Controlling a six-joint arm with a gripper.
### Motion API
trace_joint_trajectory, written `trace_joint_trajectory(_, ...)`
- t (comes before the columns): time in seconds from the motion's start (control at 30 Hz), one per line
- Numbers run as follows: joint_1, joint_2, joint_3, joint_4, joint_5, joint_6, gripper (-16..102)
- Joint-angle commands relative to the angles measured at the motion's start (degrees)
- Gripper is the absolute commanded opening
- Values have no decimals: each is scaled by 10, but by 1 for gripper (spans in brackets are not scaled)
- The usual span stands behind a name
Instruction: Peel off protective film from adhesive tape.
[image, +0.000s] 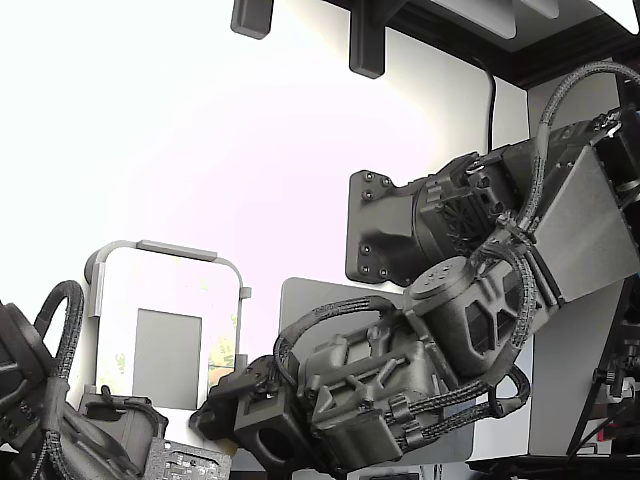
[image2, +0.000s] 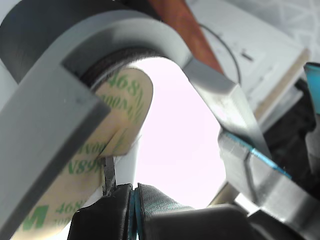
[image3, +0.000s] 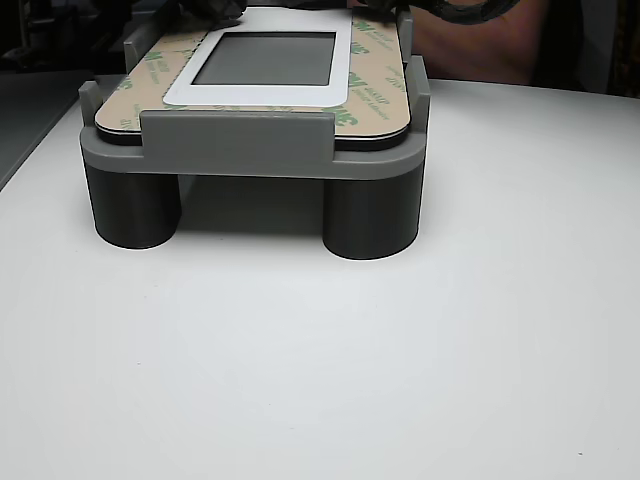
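Observation:
The protective film (image2: 95, 135) is pale yellow with green print. It lies on the panel held in the grey fixture (image2: 45, 120). In the wrist view my gripper (image2: 131, 192) has its black fingers pressed together beside the film's edge, where a corner curls up slightly. In the exterior view the gripper (image: 215, 410) is at the panel's near right corner, beside the film strip (image: 223, 352). In the other view the film (image3: 375, 75) borders the white frame (image3: 260, 93) and the grey patch (image3: 265, 58).
The fixture (image3: 235, 145) stands on round legs on a white table (image3: 320, 380). A second dark arm (image: 60, 420) sits at the exterior view's lower left. My arm's bulky body and cables (image: 400, 380) fill the exterior view's right.

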Motion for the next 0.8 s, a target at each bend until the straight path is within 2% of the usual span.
trace_joint_trajectory(0.0, -11, 8, -12, 2, -1, -3, -10)
trace_joint_trajectory(0.17, -13, 10, -24, 17, 0, -4, -10)
trace_joint_trajectory(0.37, -31, 28, -69, 93, -4, -11, -7)
trace_joint_trajectory(0.4, -36, 39, -70, 105, -4, -9, 3)
trace_joint_trajectory(0.43, -42, 51, -69, 123, 2, -6, 41)
trace_joint_trajectory(0.47, -47, 67, -68, 141, 7, 0, 97)
trace_joint_trajectory(0.5, -52, 86, -64, 160, 10, 7, 66)
trace_joint_trajectory(0.53, -55, 106, -63, 186, 14, 17, 74)
trace_joint_trajectory(0.57, -57, 127, -65, 215, 20, 26, 100)
trace_joint_trajectory(0.77, -110, 190, -102, 336, -6, 70, 97)
